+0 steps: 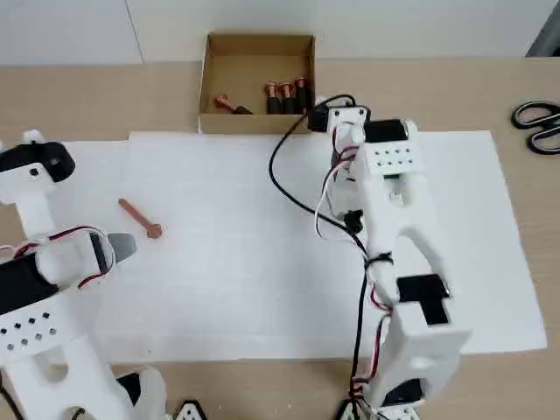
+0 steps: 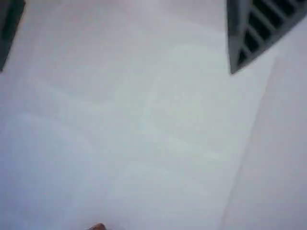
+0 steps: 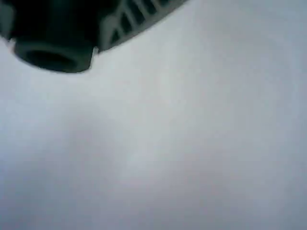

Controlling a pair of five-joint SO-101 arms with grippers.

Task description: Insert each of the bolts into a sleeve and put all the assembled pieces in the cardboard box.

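A copper bolt (image 1: 140, 217) lies loose on the white foam sheet (image 1: 262, 289), left of centre. Its tip (image 2: 97, 226) shows at the edge of the left wrist view. My left gripper (image 1: 122, 247) hovers just beside it, open, its two fingers spread wide over bare foam (image 2: 117, 67). The right arm (image 1: 389, 175) stretches up the middle-right of the sheet, its wrist close to the cardboard box (image 1: 210, 83). My right gripper (image 3: 72, 43) is shut on a black sleeve (image 3: 53, 56), held above the foam. Several assembled bolt-and-sleeve pieces (image 1: 285, 94) lie in the box.
Black-handled scissors (image 1: 538, 124) lie on the wooden table at the far right. The right arm's black cable (image 1: 284, 179) loops over the foam between the box and the arm. Bare foam spreads between the two arms.
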